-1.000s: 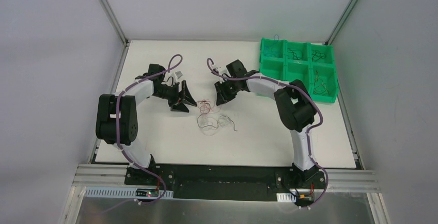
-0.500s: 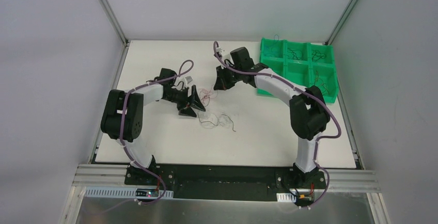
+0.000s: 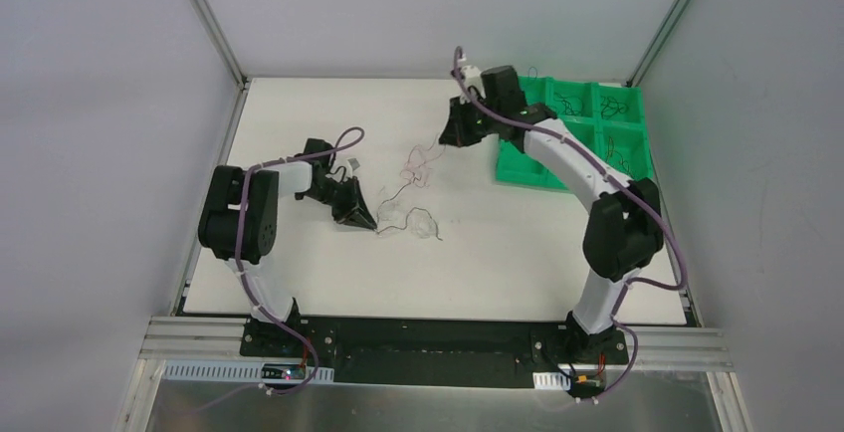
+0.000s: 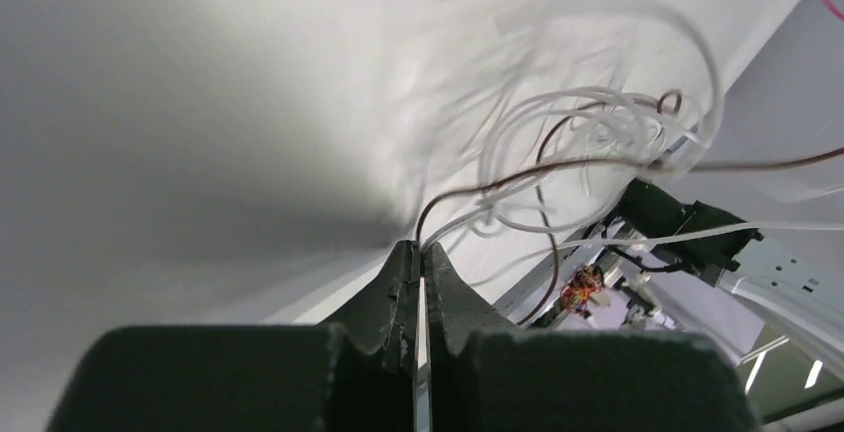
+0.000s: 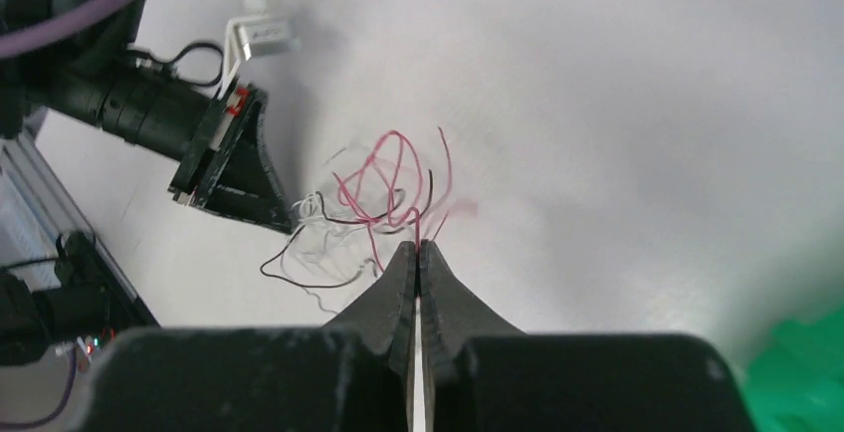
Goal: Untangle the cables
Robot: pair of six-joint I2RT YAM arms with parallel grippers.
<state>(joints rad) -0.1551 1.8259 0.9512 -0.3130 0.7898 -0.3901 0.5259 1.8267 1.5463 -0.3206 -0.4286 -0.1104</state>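
Cables (image 3: 410, 218) lay as a loose whitish-and-dark bunch near the middle of the bench (image 3: 328, 283), with a red strand (image 3: 420, 165) drawn out of it toward 1 o'clock. The left hand (image 3: 370, 221) sat at the bunch's 9 o'clock edge, its fingers pressed together on a thin wire end. Its wrist view showed whitish loops and a brown strand curling away just past the tips. The right hand (image 3: 445, 140) was at 1 o'clock from the bunch, clenched on the red strand, which looped back toward the bunch with a black wire running among its curls. A green tray (image 3: 510, 165) stood at the bench's 2 o'clock corner, divided into six compartments. Small dark curls of wire lay in the far middle, far right and near right ones. The right arm hid part of the column nearest the bunch, so its contents could not be told.
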